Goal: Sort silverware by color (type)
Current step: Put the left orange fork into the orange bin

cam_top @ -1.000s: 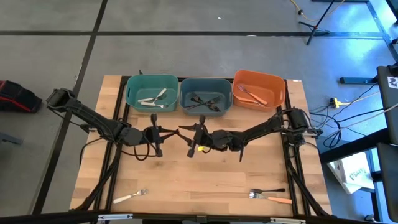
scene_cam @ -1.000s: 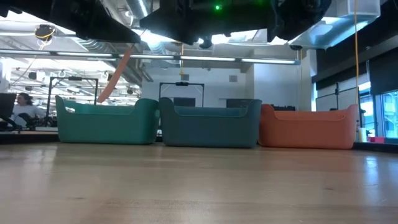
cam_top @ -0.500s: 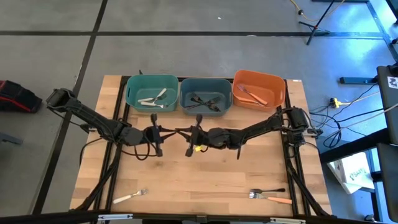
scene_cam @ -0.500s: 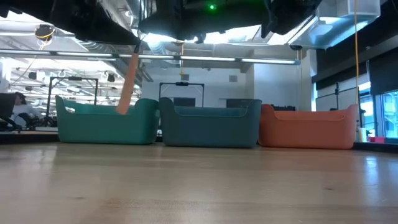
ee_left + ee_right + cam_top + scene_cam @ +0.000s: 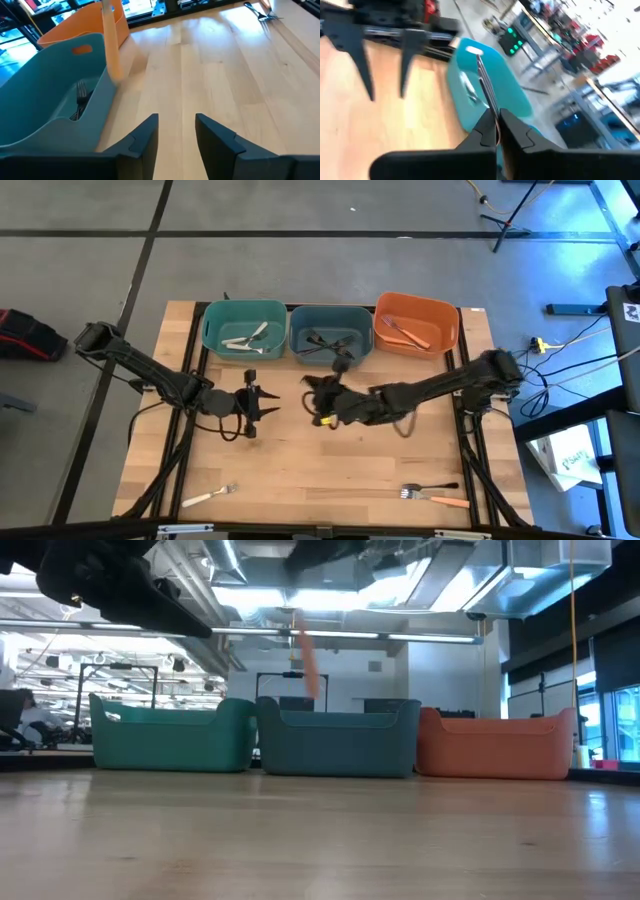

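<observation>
Right gripper (image 5: 322, 395) hangs over mid-table, clamped on an orange-handled fork (image 5: 307, 662) that dangles in front of the blue bin (image 5: 330, 333). Left gripper (image 5: 262, 402) faces it, fingers (image 5: 145, 140) apart and empty. Bare wood lies between them and the near edge, where a white fork (image 5: 209, 497) and two more forks (image 5: 432, 493) rest. No readable writing shows.

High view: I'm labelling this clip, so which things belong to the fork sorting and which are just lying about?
Job: teal bin, blue bin, orange bin; white fork, black fork, orange fork on the table; held fork in the shut right pincer; open left pincer.
Lying about, on the floor: bag, cables, box.
</observation>
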`<control>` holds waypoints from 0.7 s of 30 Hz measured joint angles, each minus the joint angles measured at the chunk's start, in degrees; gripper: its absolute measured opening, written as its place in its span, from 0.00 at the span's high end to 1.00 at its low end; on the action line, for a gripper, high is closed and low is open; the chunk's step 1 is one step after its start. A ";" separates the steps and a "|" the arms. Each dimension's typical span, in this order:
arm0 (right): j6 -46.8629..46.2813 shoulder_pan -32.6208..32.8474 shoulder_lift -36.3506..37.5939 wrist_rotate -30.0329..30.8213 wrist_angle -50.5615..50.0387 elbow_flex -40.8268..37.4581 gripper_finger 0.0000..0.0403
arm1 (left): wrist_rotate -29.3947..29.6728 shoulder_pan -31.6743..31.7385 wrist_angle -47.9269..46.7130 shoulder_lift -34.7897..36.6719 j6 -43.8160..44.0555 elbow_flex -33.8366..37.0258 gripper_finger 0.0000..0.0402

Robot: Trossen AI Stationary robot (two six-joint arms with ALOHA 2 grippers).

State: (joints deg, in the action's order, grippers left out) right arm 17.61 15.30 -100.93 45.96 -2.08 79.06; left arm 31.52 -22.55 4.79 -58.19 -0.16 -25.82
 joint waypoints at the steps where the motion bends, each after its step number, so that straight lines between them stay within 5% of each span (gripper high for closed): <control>1: -1.59 0.19 1.62 1.03 -2.90 0.18 1.00 | -0.01 -0.01 -0.04 0.01 -0.01 0.00 0.69; 13: -22.47 -0.39 20.00 6.03 -39.68 0.27 1.00 | 0.29 0.05 -0.12 -0.01 -0.25 0.00 0.69; 21: -34.86 -8.90 24.29 6.97 -61.18 0.23 1.00 | 0.71 0.16 -0.06 0.01 -0.34 -0.02 0.69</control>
State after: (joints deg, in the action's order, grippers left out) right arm -17.25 6.40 -76.64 52.93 -63.26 79.29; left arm 32.23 -22.39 4.73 -58.18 -0.49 -25.84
